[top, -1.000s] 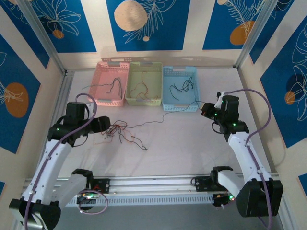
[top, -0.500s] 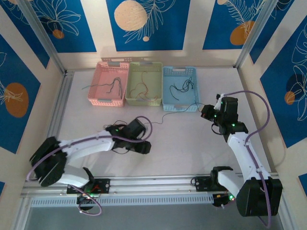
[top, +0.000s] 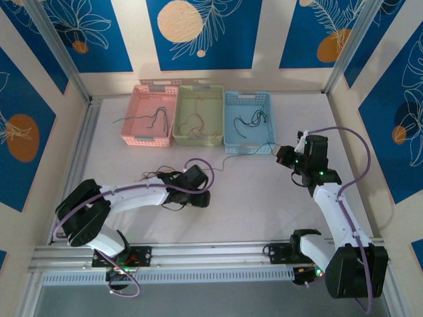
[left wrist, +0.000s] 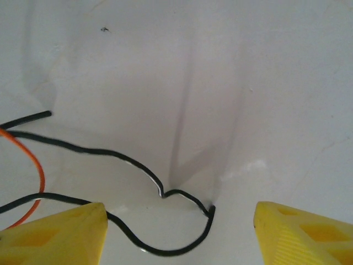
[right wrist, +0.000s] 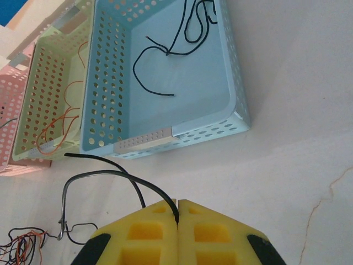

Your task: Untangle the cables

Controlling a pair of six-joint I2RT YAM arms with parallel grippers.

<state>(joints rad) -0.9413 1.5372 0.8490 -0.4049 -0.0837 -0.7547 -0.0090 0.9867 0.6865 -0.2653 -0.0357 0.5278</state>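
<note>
A tangle of thin black, orange-red and brown cables [top: 160,178] lies left of the table's middle. My left gripper [top: 200,197] is down low at its right edge. In the left wrist view it [left wrist: 179,223] is open, with a loop of black cable [left wrist: 110,154] on the table between its yellow fingertips [left wrist: 60,232] and an orange cable [left wrist: 39,171] at the left. My right gripper [right wrist: 177,202] is shut on the end of a black cable [right wrist: 110,174] that trails left toward the tangle [right wrist: 22,243]. It [top: 283,156] hovers just in front of the blue basket.
Three baskets stand in a row at the back: pink [top: 153,88], green [top: 198,87] and blue [top: 248,94], each with loose cables inside. The blue basket's near wall [right wrist: 165,138] is close ahead of my right gripper. Metal frame posts border the table.
My left arm has swung from the left side in to the middle of the table and come down by the tangle. The right gripper has kept its hold and barely moved.
</note>
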